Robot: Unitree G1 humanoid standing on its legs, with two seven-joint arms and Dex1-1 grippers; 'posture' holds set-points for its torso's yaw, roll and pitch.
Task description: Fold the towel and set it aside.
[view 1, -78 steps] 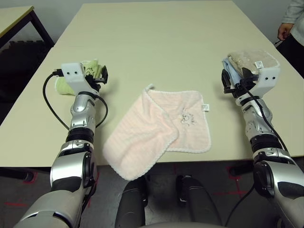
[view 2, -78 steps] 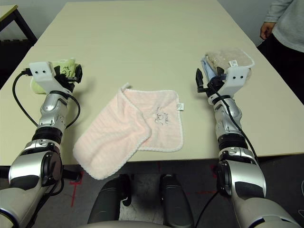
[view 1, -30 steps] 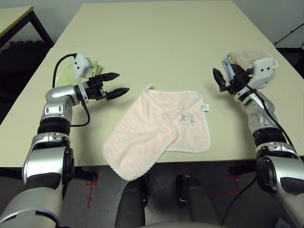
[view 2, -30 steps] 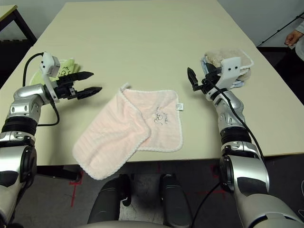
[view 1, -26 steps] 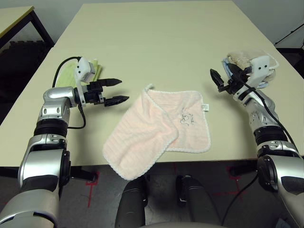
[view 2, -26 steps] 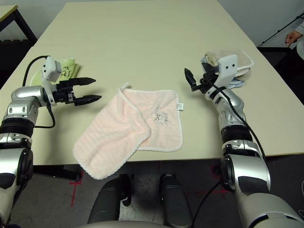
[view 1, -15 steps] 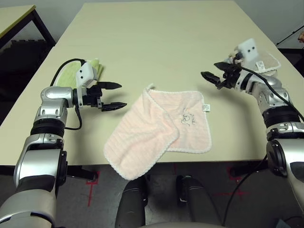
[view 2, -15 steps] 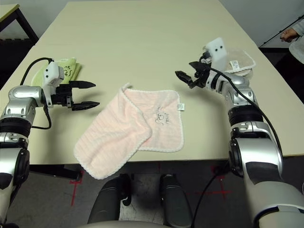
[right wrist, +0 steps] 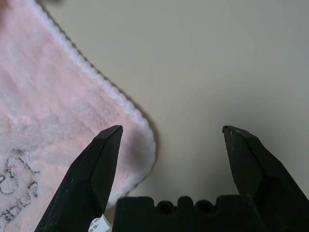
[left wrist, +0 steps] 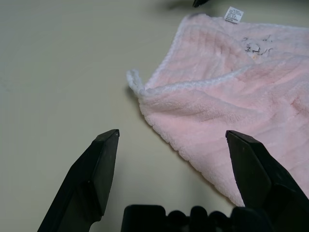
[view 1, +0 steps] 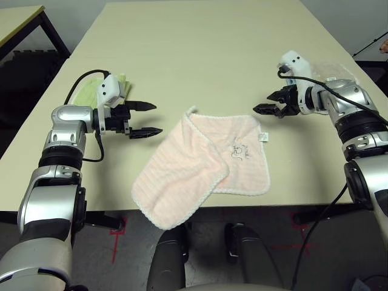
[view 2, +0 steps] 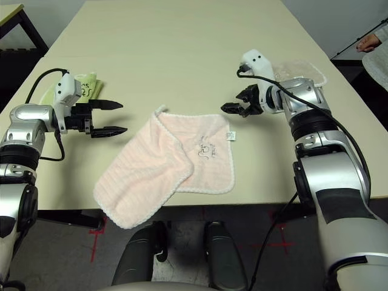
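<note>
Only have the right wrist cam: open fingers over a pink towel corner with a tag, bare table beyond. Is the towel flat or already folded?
Observer: Neither. The towel has its left part flopped diagonally over itself, and its near corner hangs past the front edge of the table.
Operator: Left claw?
Observer: The left claw is open, left of the towel and apart from it, pointing toward the towel's far-left corner.
Operator: Anything else on the table?
Observer: A lime-green folded towel behind the left arm, and a pale folded towel behind the right arm.
</note>
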